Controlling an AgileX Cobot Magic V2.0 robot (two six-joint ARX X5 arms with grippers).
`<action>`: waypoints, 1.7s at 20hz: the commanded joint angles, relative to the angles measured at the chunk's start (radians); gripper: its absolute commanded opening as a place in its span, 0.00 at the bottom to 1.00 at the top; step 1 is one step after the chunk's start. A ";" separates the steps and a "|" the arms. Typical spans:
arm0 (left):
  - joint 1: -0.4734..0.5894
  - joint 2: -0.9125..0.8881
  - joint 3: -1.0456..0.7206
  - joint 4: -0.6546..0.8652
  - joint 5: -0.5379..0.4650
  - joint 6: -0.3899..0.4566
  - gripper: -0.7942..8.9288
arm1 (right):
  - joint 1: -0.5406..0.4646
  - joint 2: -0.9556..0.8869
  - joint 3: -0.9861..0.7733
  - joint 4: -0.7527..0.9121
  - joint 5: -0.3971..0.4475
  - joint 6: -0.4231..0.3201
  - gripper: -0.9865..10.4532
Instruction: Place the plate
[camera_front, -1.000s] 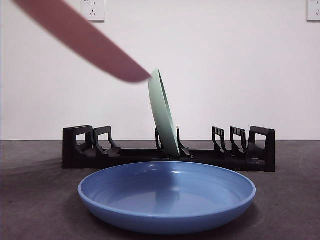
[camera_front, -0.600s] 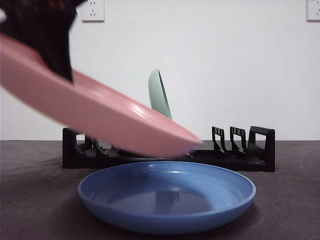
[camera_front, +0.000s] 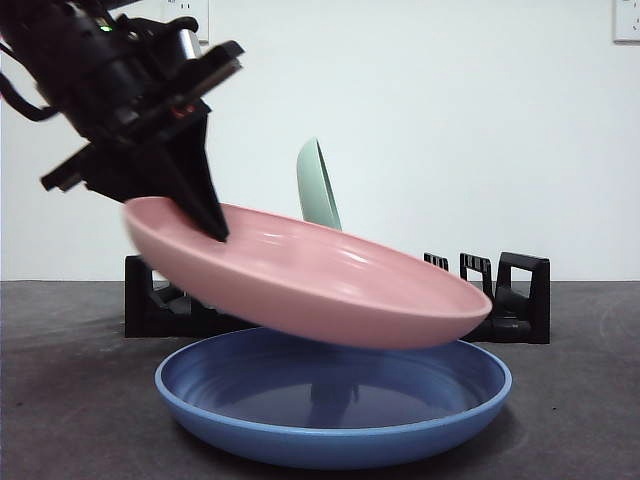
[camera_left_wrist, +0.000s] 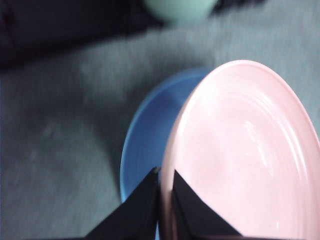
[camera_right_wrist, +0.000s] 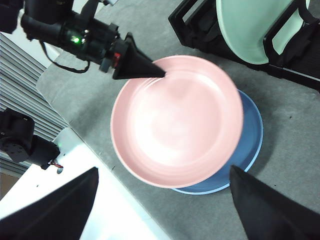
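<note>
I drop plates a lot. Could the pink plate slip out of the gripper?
It might. The left gripper pinches the pink plate only at one rim, so the far side hangs tilted over the blue plate. Its surface looks glossy, probably a bit slippery. It keeps its shape without sagging, so it seems stiff, likely hard plastic or ceramic.

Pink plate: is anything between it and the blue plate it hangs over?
Nothing visible. The left gripper is shut on the pink plate at its rim, holding it tilted just above the blue plate. The gap between them looks clear. The green plate stands in the rack behind.
</note>
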 joint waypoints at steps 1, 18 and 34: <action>-0.006 0.056 0.011 0.032 0.010 -0.058 0.10 | 0.002 0.006 0.007 0.007 0.001 0.006 0.45; -0.008 0.209 0.011 0.091 0.010 -0.063 0.11 | 0.002 0.006 0.007 0.008 0.001 0.006 0.45; -0.007 0.095 0.016 0.021 0.119 -0.085 0.57 | 0.002 0.006 0.007 0.008 0.002 0.008 0.45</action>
